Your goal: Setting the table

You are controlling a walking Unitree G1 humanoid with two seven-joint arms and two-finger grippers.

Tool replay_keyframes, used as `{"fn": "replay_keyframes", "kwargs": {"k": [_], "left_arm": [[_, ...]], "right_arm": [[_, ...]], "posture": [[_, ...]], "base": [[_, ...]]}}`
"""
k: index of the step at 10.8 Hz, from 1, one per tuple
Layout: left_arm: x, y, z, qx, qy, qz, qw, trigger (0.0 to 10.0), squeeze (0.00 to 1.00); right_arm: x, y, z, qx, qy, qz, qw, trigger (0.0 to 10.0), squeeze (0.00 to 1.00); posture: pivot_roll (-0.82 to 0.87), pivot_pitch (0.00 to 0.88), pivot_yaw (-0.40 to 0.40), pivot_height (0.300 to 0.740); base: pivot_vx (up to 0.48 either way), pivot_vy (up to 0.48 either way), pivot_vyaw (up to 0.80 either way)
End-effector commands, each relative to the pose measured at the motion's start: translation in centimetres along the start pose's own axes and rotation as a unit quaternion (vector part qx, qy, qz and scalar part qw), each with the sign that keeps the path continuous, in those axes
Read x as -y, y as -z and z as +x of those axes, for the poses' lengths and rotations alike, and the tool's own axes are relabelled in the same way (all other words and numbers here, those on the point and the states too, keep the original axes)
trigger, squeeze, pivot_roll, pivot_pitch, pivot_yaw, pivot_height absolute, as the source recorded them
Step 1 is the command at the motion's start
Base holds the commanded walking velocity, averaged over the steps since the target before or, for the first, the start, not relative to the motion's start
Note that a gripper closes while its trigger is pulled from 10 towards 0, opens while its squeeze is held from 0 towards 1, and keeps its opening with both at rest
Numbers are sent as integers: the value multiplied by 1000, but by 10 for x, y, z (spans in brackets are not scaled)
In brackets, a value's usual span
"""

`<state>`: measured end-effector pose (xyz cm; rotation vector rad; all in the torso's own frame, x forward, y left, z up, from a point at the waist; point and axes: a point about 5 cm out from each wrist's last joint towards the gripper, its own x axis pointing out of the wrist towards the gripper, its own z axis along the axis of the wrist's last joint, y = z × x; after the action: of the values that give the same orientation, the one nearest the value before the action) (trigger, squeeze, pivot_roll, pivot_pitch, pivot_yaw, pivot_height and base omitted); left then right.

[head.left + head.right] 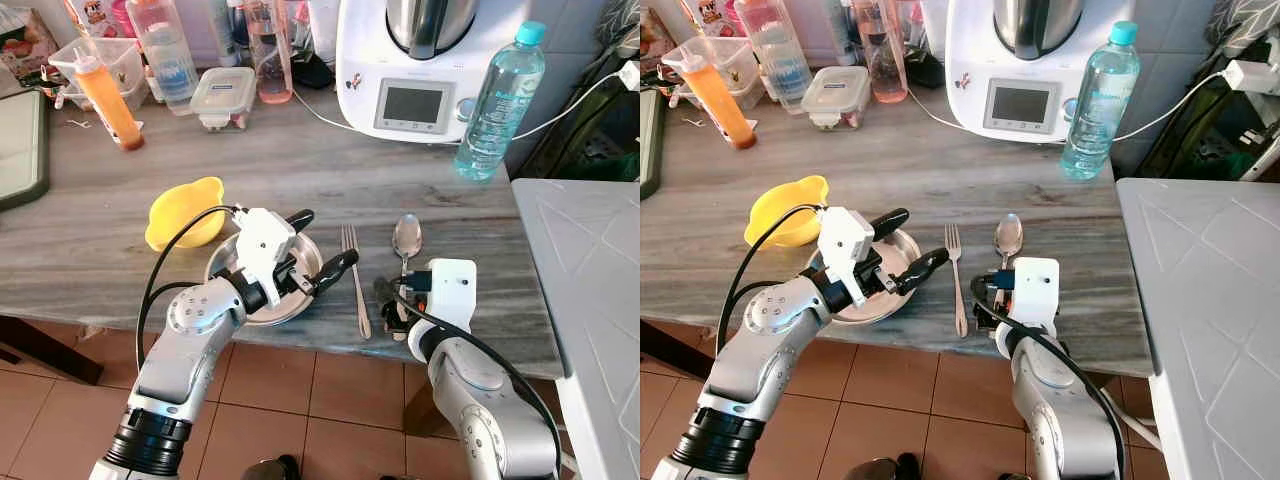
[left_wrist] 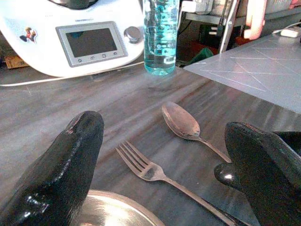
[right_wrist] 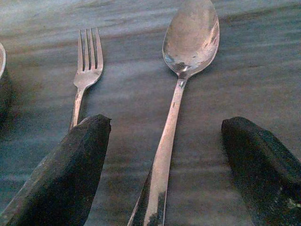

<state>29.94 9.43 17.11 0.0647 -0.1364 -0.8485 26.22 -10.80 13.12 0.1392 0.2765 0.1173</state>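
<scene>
A round metal plate (image 1: 314, 258) lies near the front edge of the grey stone counter (image 1: 300, 170). My left gripper (image 1: 328, 237) hovers over the plate's right side, open, with nothing between its fingers (image 2: 63, 165). Right of the plate a fork (image 1: 355, 285) lies with its tines pointing away from me. Beside the fork is a spoon (image 1: 406, 238), flat on the counter. My right gripper (image 3: 165, 123) is low at the counter's front edge and open, its fingers (image 3: 66, 174) standing either side of the spoon's handle (image 3: 162, 160) without touching it.
A yellow bowl (image 1: 180, 210) sits just left of the plate. At the back stand a white kitchen machine (image 1: 410, 75), a water bottle (image 1: 498, 100), an orange sauce bottle (image 1: 108, 100) and containers (image 1: 222, 95). A grey table (image 1: 590, 280) adjoins on the right.
</scene>
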Motion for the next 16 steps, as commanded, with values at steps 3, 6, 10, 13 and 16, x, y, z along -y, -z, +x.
{"fn": "replay_keyframes", "kwargs": {"k": [3, 6, 10, 13, 16], "left_arm": [[2, -1, 1, -3, 5, 4, 1000, 10000, 0], [1, -1, 0, -5, 7, 5, 1000, 10000, 0], [2, 0, 2, -4, 8, 4, 1000, 10000, 0], [2, 0, 3, -4, 10, 4, 1000, 10000, 0], [3, 1, 3, -5, 11, 5, 1000, 10000, 0]], "right_arm": [[-12, 10, 4, -30, -12, 36, 999, 0, 0], [-12, 14, 4, -47, -17, 38, 998, 0, 0], [-13, 21, 0, -66, -28, 33, 997, 0, 0], [-12, 23, 0, -70, -31, 32, 997, 0, 0], [-11, 23, -1, -71, -31, 28, 997, 0, 0]], "posture": [[137, 161, 70, 740], [139, 163, 73, 740], [135, 154, 69, 740], [131, 146, 70, 740], [130, 148, 69, 740]], "base": [[0, 0, 0], [0, 0, 0], [0, 0, 0], [0, 0, 0], [0, 0, 0]]}}
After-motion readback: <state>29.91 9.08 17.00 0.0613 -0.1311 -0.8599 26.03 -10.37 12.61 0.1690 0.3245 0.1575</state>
